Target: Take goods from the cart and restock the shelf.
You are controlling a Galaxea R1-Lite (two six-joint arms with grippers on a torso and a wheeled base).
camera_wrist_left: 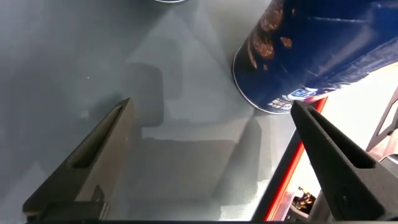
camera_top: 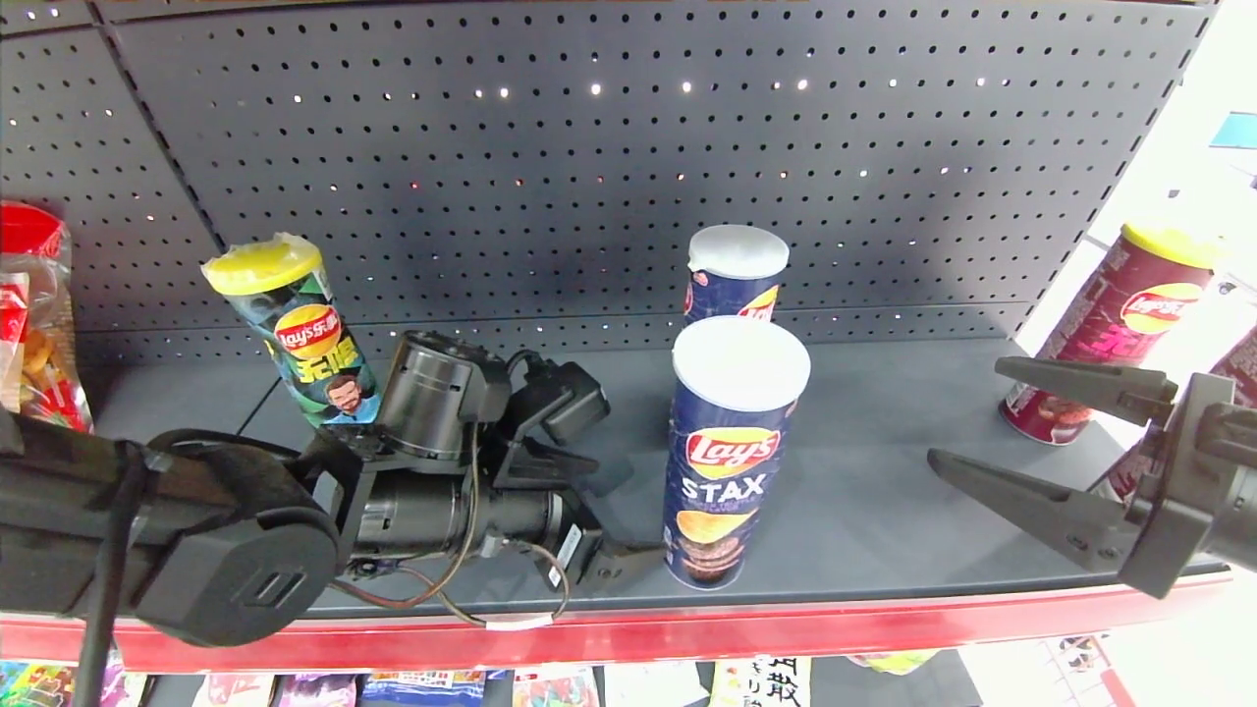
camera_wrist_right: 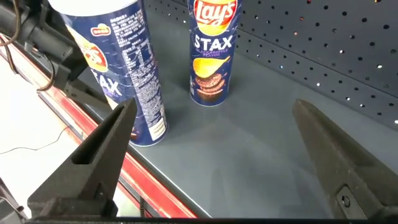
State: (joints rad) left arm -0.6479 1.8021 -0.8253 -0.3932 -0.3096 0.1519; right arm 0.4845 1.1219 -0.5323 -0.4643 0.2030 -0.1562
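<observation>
Shelf: grey metal deck (camera_top: 884, 491) with a red front lip (camera_top: 786, 624) along its near edge.
Left end effector (camera_wrist_left: 211, 102): low over the deck near the lip, fingers spread wide and holding nothing. One fingertip lies just beside the base of the front can (whether they touch cannot be told).
Right end effector (camera_top: 962, 410): above the right part of the deck, fingers spread and empty, pointing toward the two blue cans and apart from both.
Front can (camera_top: 732, 462): dark blue potato-chip tube with a white lid, upright on the shelf close to the lip, about mid-width.
Rear can (camera_top: 737, 280): a second blue tube with a white lid, upright right behind the front can, near the back panel.
Green can (camera_top: 304, 339): chip tube with a yellow lid, on the left part of the deck, just behind the left arm's wrist.
Maroon can (camera_top: 1110, 334): dark red tube with a yellow lid at the shelf's right end, beyond the right end effector.
Snack bag (camera_top: 34, 314): clear bag with a red top at the far left.
Back panel (camera_top: 589, 147): dark perforated board behind everything.
</observation>
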